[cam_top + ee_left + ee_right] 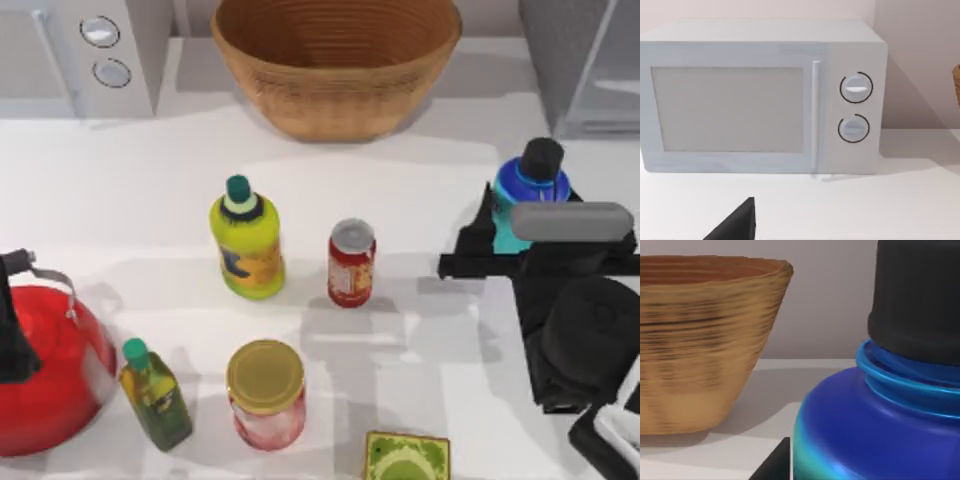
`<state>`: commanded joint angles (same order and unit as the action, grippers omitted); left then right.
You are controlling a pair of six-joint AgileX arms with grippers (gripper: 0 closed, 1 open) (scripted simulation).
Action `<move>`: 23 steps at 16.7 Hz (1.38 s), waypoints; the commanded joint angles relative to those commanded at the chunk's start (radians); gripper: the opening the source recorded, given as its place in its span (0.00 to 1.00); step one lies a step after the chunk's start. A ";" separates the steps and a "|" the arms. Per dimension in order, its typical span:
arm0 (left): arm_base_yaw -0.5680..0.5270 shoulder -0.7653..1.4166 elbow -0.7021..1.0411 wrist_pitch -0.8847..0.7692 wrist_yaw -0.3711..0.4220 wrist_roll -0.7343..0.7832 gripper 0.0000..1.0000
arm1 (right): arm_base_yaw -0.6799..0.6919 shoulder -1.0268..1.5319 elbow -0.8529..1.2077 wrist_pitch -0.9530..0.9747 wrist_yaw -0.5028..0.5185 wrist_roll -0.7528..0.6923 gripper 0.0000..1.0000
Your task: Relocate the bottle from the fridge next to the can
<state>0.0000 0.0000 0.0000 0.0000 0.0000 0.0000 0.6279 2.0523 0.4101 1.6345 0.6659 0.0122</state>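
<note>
The turquoise bottle [522,188] with its blue shoulder and black cap stands upright at the table's right side, in front of the grey fridge [585,62]. My right gripper [525,228] is shut on the bottle's body from the near side. The right wrist view has the bottle [875,420] very close, with one black finger [776,464] beside it. The red can [352,263] stands near the table's middle, well to the left of the bottle. My left arm [12,325] is parked at the left edge above a red kettle.
A wicker basket [336,62] sits at the back centre and a white microwave [760,97] at the back left. A yellow-green bottle [246,240], a gold-lidded jar [266,395], a small dark-green bottle [155,392] and the red kettle [55,375] crowd the front left, and a green box [406,458] sits at the front centre.
</note>
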 joint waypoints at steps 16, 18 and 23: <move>0.000 0.000 0.000 0.000 0.000 0.000 1.00 | 0.032 -0.002 -0.016 0.017 0.032 0.000 0.30; 0.000 0.000 0.000 0.000 0.000 0.000 1.00 | 0.032 -0.002 -0.016 0.017 0.032 0.000 0.45; 0.000 0.000 0.000 0.000 0.000 0.000 1.00 | 0.032 -0.002 -0.016 0.017 0.032 0.000 0.83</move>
<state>0.0000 0.0000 0.0000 0.0000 0.0000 0.0000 0.6596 2.0506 0.3942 1.6511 0.6977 0.0118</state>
